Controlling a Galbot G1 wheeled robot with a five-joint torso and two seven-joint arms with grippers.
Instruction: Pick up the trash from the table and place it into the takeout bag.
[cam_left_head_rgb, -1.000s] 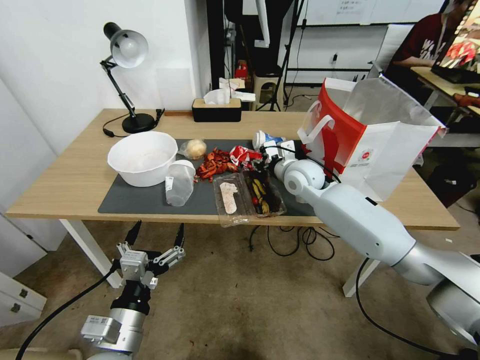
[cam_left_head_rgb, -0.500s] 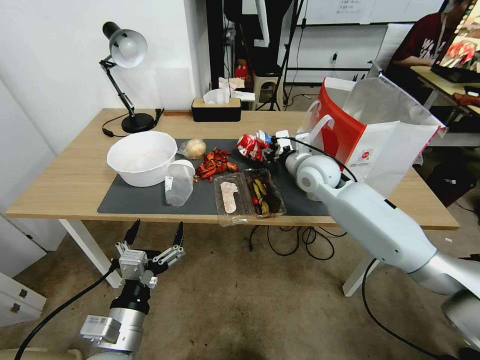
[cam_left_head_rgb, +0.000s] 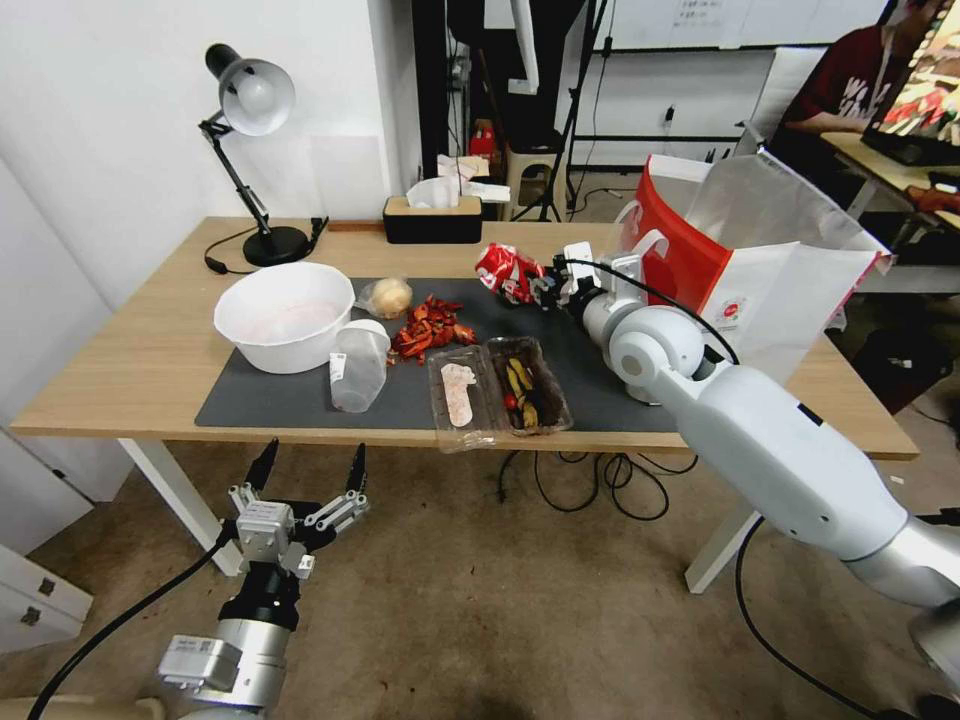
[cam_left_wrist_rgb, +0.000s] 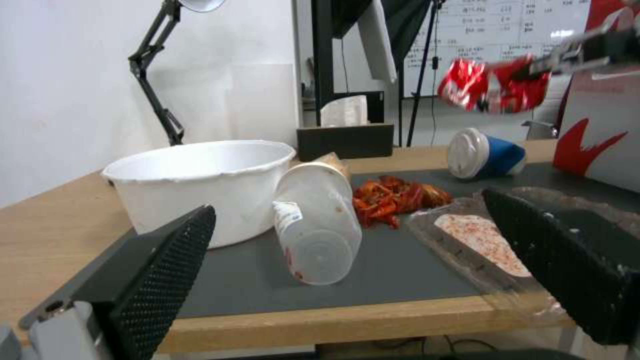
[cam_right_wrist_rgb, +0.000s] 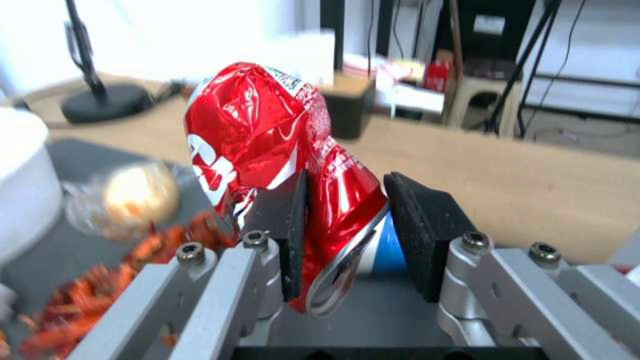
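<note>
Table: long light-wood tabletop (cam_left_head_rgb: 130, 370) is carrying the litter.
Bag: boxy white-and-red takeout bag (cam_left_head_rgb: 760, 290) is standing open at the table's right end.
Right gripper (cam_left_head_rgb: 545, 285): jaws are pinching the crumpled red can (cam_left_head_rgb: 505, 270) above the table, beside the bag.
Left gripper (cam_left_head_rgb: 305, 470): is held in front of the table's near edge, above tabletop height, jaws spread wide, holding nothing.

I see one table (cam_left_head_rgb: 150, 370), light wood top on white legs, carrying the following.

- Dark grey mat (cam_left_head_rgb: 270, 400) across the middle. On it: white bowl (cam_left_head_rgb: 284, 315); clear plastic cup (cam_left_head_rgb: 358, 366) on its side just beside the bowl; plastic-wrapped yellowish ball (cam_left_head_rgb: 388, 297); heap of red food scraps (cam_left_head_rgb: 428, 326); open clear clamshell tray (cam_left_head_rgb: 497, 391) with leftovers, its near edge overhanging the table front; blue-and-white cup (cam_left_wrist_rgb: 483, 153) on its side.
- Directly on the wood: black desk lamp (cam_left_head_rgb: 252, 140) at the far left corner; black tissue box (cam_left_head_rgb: 433, 220) at the far edge; takeout bag (cam_left_head_rgb: 770, 270) at the right end, upright and open.
</note>
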